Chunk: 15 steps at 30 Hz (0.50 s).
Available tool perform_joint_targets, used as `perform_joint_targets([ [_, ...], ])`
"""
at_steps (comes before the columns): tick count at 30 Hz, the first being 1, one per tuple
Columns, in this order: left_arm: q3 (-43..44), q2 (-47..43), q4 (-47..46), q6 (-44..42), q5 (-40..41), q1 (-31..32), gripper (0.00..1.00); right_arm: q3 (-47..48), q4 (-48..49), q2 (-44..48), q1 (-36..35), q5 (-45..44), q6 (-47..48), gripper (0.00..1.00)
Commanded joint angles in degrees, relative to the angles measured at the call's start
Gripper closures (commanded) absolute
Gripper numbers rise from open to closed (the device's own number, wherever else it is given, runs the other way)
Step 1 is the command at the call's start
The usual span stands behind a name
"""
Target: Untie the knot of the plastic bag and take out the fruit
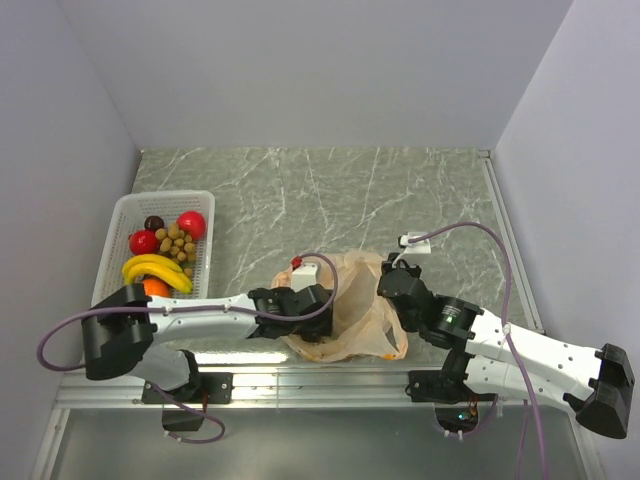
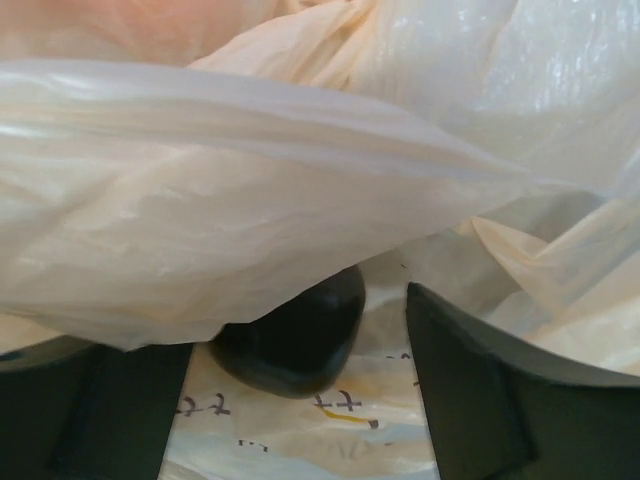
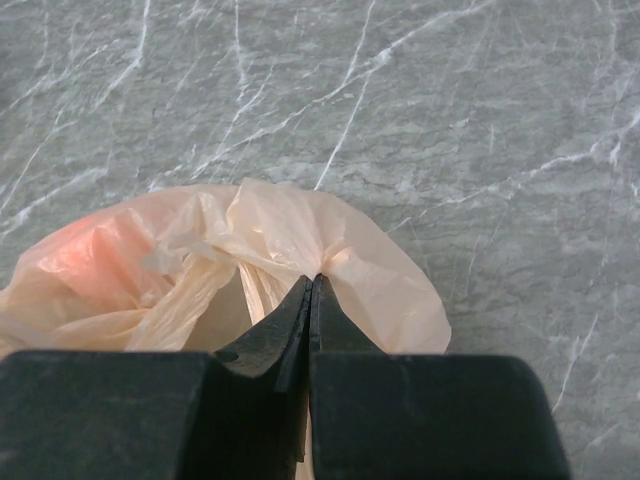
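Note:
The pale peach plastic bag (image 1: 355, 305) lies crumpled near the table's front edge. My left gripper (image 1: 318, 300) reaches into it from the left. In the left wrist view the gripper (image 2: 300, 340) is open under a fold of the bag (image 2: 300, 180), with a dark rounded object (image 2: 290, 335) between the fingers. My right gripper (image 1: 387, 283) is shut on a bunched edge of the bag (image 3: 290, 225), pinched at its tips (image 3: 312, 280). A reddish-orange glow (image 3: 85, 250) shows through the plastic. No tied knot shows.
A white basket (image 1: 125, 205) at the left holds two red fruits (image 1: 192, 224), a tan cluster (image 1: 176, 240), bananas (image 1: 155, 268), an orange (image 1: 155, 287) and a dark maroon fruit (image 1: 153, 222). White walls enclose the marble table (image 1: 350, 190).

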<state>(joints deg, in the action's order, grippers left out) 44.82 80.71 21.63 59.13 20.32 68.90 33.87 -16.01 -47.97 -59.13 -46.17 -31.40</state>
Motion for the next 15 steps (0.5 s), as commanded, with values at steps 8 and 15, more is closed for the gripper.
perform_joint_targets([
  [8, 8.88, 6.47, 7.81, 0.81, 0.16, 4.04, 0.23, 0.15, 1.07, 0.59, -0.63, -1.2, -2.0, 1.0],
  [15, 12.22, 11.31, 11.07, 0.46, 0.6, 4.57, 0.16, 0.67, 0.81, 0.41, -0.63, -1.11, -1.91, 1.0],
])
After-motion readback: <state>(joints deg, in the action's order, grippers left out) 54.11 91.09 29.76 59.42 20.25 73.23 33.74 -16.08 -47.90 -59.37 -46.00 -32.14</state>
